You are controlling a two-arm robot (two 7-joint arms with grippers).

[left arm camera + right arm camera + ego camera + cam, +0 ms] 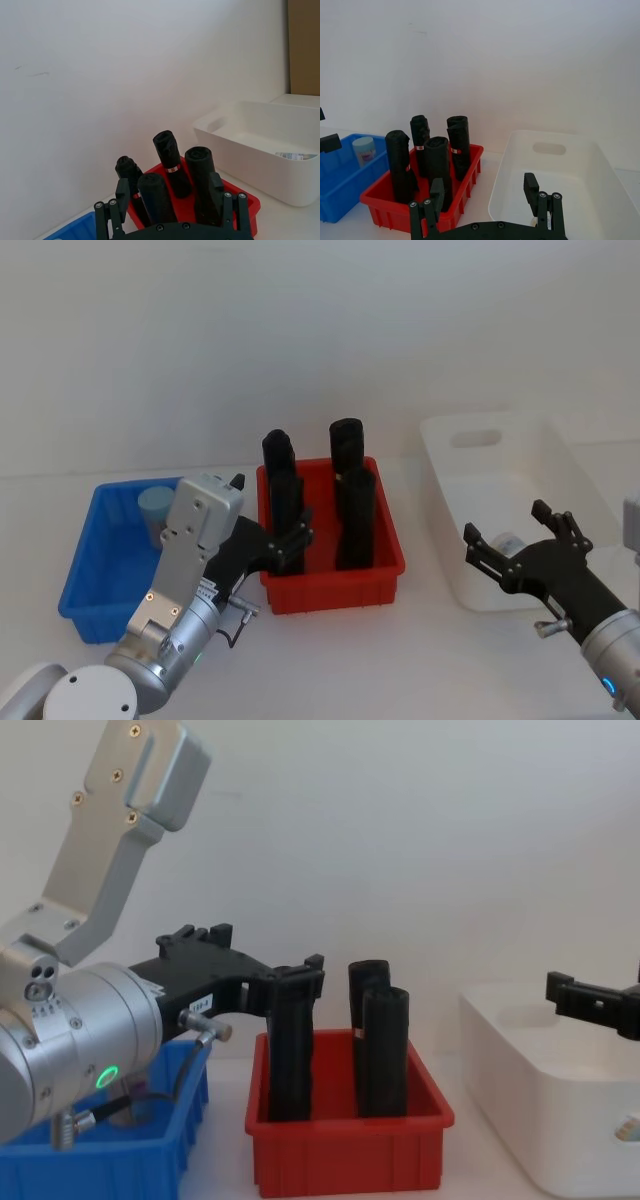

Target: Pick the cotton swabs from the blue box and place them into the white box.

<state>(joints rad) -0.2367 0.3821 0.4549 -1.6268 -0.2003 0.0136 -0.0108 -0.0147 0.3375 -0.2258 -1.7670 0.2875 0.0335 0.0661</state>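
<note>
Head view: at lower left the blue box (85,578) holds one swab tub (154,512), upright in its far corner. A red bin (335,590) of black rolls (347,445) stands mid-frame on the pale surface (420,660), with the white box (440,510) at right and a second tub (507,541) inside it. The left end effector (272,515) hangs at the red bin's left edge, fingers spread wide and empty. The right end effector (515,527) hovers over the white box, equally wide and empty.

Left wrist view: the second tub (295,156) lies on its side on the white box's floor, at right.

Right wrist view: the swab tub (364,150) stands in the blue box at left.

Chest view: the left end effector (255,958) reaches above the blue box (100,1160) toward the rolls.
</note>
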